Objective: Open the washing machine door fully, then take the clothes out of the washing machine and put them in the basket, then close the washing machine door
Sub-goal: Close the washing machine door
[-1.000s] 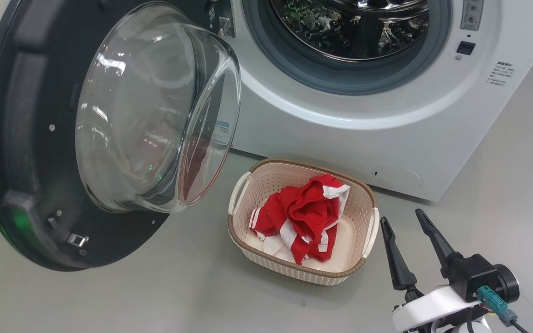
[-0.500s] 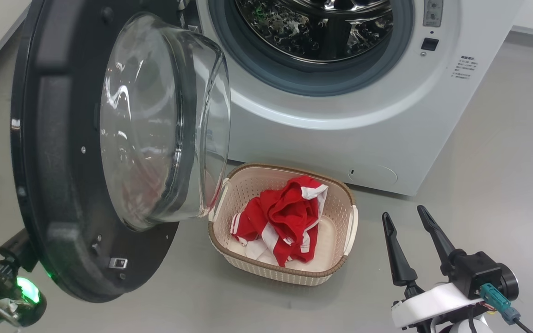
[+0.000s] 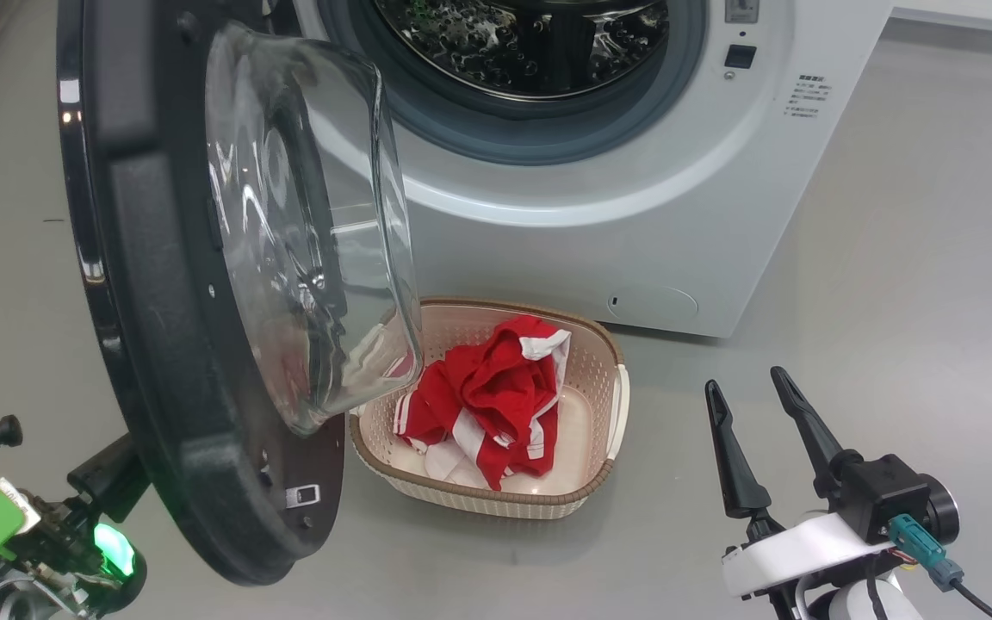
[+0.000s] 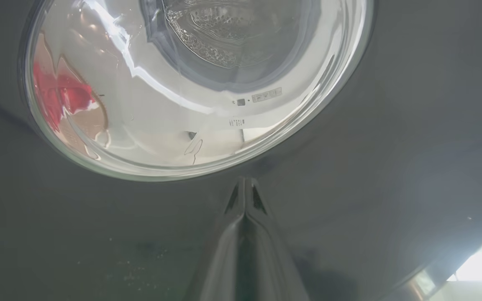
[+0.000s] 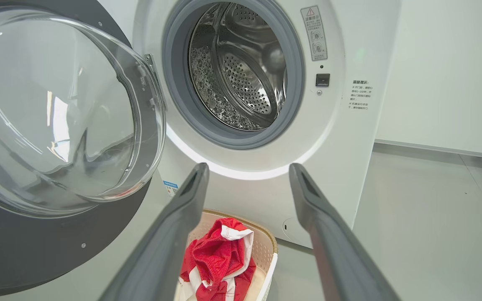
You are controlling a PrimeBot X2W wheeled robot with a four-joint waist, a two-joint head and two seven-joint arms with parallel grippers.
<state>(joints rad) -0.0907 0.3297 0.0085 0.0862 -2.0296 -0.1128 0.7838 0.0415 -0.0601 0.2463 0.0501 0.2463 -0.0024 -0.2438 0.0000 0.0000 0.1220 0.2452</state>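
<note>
Washing machine door [image 3: 160,362] at the left tool [image 4: 245,186]: the two fingers are pressed together with nothing between them. Their tips are at the door's dark outer face, just under the glass in the left wrist view. Whether they touch it cannot be told.
Left wrist: at the lower left of the head view, behind the door's black rim, with a green light glowing on it.
Right tool [image 3: 744,381]: the fingers are spread wide and hold nothing. It is at the lower right of the head view, above the grey floor [image 3: 892,301] and clear of everything.
Door position: swung out from the machine on the left of the head view, hinged at the upper left, with its inner side turned toward the basket.
Glass bowl [image 3: 315,232]: bulges from the door's inner side. In the head view it overlaps the basket's left end.
Basket [image 3: 589,375]: on the floor at centre frame, just in front of the machine's lower panel.
Clothes [image 3: 479,396]: a red and white bundle lying inside the basket.
Washing machine [image 3: 599,232]: at the top centre, with its grey gasket [image 3: 427,129] and steel drum [image 3: 522,43] exposed.
</note>
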